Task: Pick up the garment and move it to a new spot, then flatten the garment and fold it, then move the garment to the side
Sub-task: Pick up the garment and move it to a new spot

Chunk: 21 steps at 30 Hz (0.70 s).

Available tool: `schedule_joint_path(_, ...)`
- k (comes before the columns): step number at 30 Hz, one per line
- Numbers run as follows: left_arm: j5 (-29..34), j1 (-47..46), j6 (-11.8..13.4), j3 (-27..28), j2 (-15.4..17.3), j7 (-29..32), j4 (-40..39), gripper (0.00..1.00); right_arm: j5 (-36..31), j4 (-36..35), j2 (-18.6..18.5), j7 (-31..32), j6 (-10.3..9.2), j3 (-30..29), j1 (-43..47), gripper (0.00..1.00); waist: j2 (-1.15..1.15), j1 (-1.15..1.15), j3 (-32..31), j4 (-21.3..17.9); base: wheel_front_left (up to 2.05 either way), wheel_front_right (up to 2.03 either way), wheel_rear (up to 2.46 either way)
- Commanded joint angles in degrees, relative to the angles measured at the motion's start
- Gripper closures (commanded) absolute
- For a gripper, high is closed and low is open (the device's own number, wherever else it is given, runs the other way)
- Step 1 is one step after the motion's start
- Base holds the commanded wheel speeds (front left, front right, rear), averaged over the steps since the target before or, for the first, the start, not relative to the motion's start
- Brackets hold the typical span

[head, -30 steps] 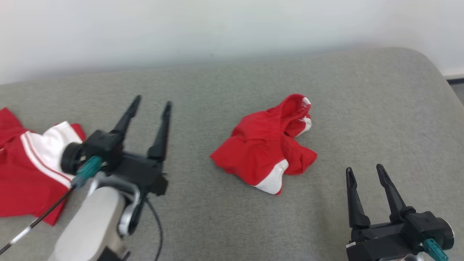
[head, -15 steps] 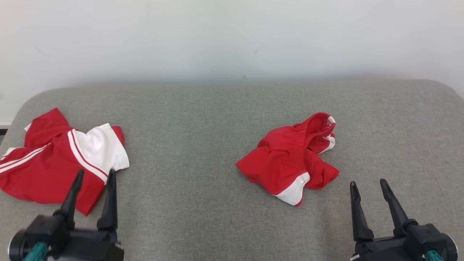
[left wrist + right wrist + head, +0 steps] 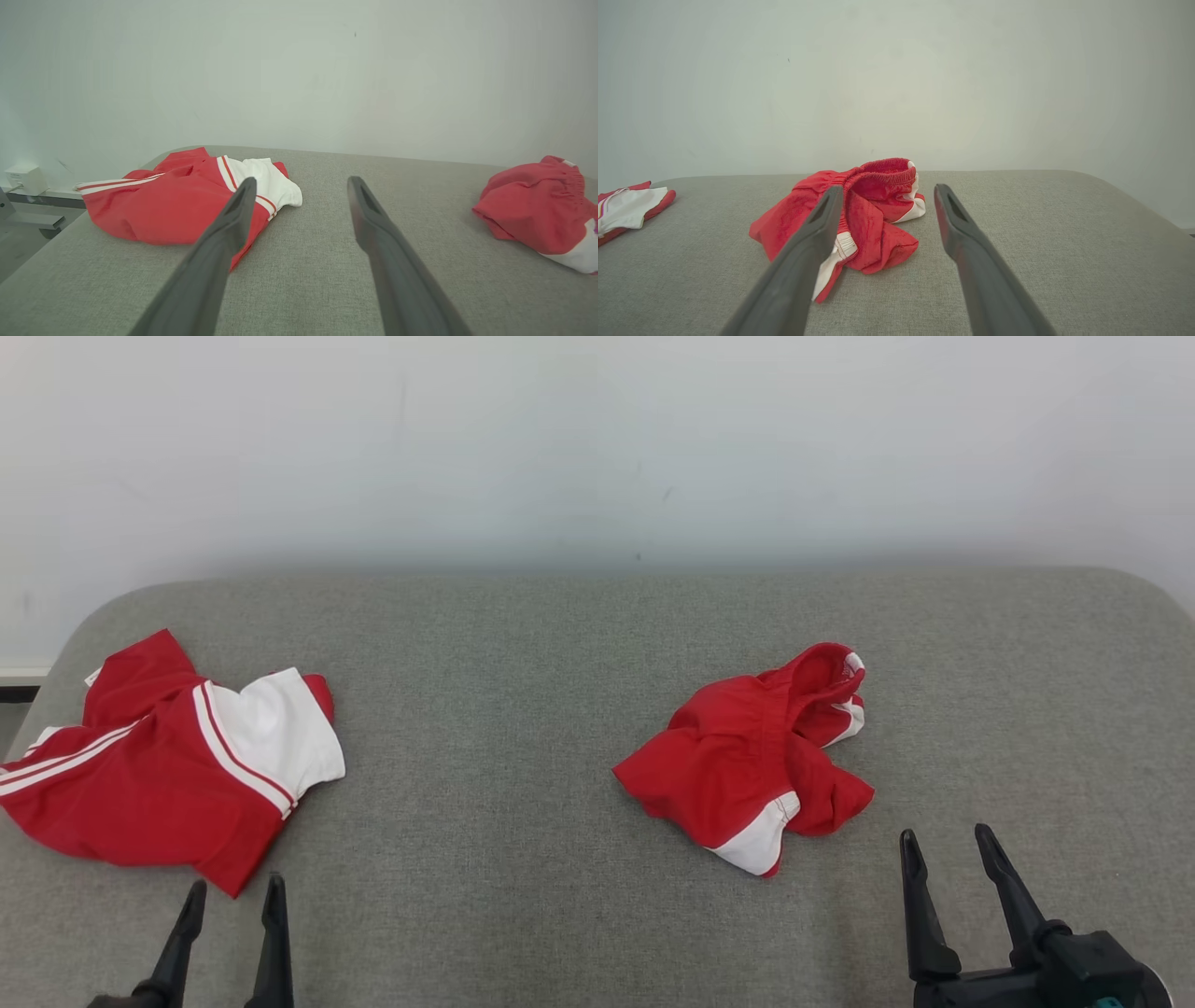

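Crumpled red garment [image 3: 747, 761] lay untouched on grey cushion [image 3: 523, 709]. Right end effector [image 3: 944, 837] stood near its right side, fingers spread wide, empty. Left end effector [image 3: 235, 887] stood well left of it, likewise spread, empty.

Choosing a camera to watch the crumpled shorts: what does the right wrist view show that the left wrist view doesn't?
Right wrist view: the crumpled shorts up close, elastic waistband on top, just beyond the open right claw. Left wrist view: most of the striped garment, a small white box off the cushion, the open left claw. Both: the cushion, white wall, part of the other garment.
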Motion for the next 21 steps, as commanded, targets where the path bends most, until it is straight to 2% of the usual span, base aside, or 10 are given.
schedule_joint_path(1,1.0,1.1,-0.3,0.5,-0.5,-0.2,-0.3,0.0,0.3,0.2,-0.1,0.0,0.05,0.0,0.6,0.0,0.01,0.01,-0.1,-0.2,0.0,0.0,0.0)
schedule_joint_path(6,2.1,2.7,-0.7,2.6,-2.3,-0.2,-0.9,0.0,0.5,0.7,-0.1,0.0,0.05,0.2,0.8,0.0,0.01,0.01,0.0,-0.6,0.0,0.0,0.0)
schedule_joint_path(21,5.7,3.4,-2.4,5.7,-4.8,-0.2,-0.5,0.0,0.9,2.0,-0.1,0.0,0.05,0.6,1.1,0.0,0.01,0.01,0.4,-1.3,0.0,0.0,0.0)
